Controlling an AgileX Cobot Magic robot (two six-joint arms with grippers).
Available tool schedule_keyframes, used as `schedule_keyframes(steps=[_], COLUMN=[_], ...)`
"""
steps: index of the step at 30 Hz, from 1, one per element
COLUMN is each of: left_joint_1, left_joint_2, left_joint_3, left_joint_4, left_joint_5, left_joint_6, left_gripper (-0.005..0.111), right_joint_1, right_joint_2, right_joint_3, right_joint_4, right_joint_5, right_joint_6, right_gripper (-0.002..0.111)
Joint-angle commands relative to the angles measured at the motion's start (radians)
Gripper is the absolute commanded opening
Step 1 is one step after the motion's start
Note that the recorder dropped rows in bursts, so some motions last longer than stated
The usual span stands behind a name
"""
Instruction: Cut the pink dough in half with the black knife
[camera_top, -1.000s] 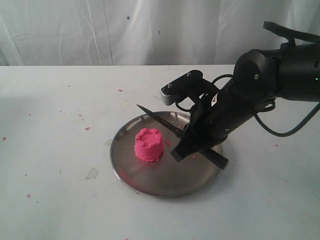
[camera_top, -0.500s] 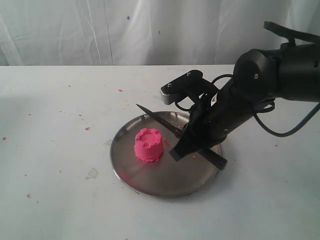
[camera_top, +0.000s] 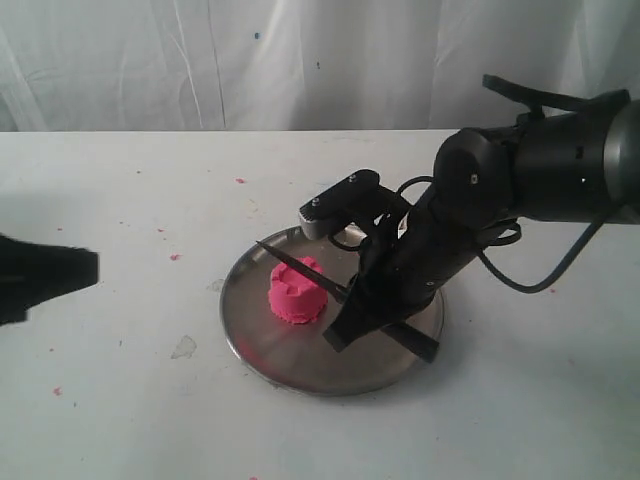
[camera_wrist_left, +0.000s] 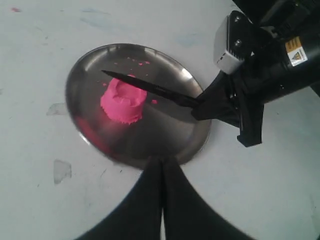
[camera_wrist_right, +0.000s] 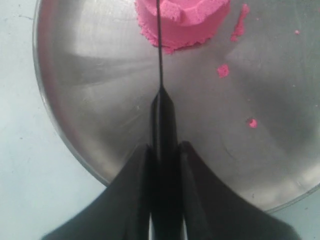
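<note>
Leftward across the exterior view went the right arm since the earlier pictures, carrying the black knife (camera_top: 300, 268) from beside the pink dough (camera_top: 297, 292) to a place over it, and a dark blurred shape (camera_top: 40, 275) had come in at the left edge of that view. The right gripper (camera_top: 362, 305) was clamped on the knife's handle, one finger on each side, as the right wrist view showed plainly, with the right gripper (camera_wrist_right: 162, 150) pinching the black knife (camera_wrist_right: 163, 120) and the thin blade edge running straight out across the pink dough (camera_wrist_right: 185, 15). The dough stood whole, its notched top uppermost, on the round steel plate (camera_top: 300, 355), toward the plate's left half in the exterior view. From the left wrist view the black knife (camera_wrist_left: 150, 86) crossed the top of the pink dough (camera_wrist_left: 122, 100) with its point reaching past the lump over the plate (camera_wrist_left: 165, 135); whether the blade touched the dough or hung just above it could not be told. The left gripper (camera_wrist_left: 160, 170) had its two dark fingers pressed together with only a thin seam between them and nothing in them, well above the bare table to the left of the plate. Small pink crumbs (camera_wrist_right: 223, 70) lay on the plate (camera_wrist_right: 100, 100) near the dough, and more dotted the white table (camera_top: 120, 400).
</note>
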Motion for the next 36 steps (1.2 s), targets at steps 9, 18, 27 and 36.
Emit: schedule_keyframes(steps=[9,18,27,36], left_joint_1=[-0.004,-0.057,-0.095,-0.095], left_joint_2=[0.618,0.821,0.912,0.959], left_joint_3=[-0.241,-0.363,-0.421,-0.422], left_joint_4=[-0.606,-0.606,-0.601,-0.673], left_joint_5=[0.082,0.093,0.049,0.014], left_joint_6=[0.767,0.800,0.816,0.906], left_gripper=[0.000,0.000,0.000,0.000], right_joint_1=[0.001,0.001,0.001,0.001], right_joint_2=[0.046,0.046,0.077,0.141], right_joint_3=[-0.001,-0.004,-0.012,-0.076], right_joint_4=[-0.051,-0.080,-0.082,-0.082], right_joint_5=[-0.107,-0.165,-0.163,-0.105], right_joint_6=[-0.009,-0.006,-0.006,-0.006], right_gripper=[0.000,0.000,0.000,0.000])
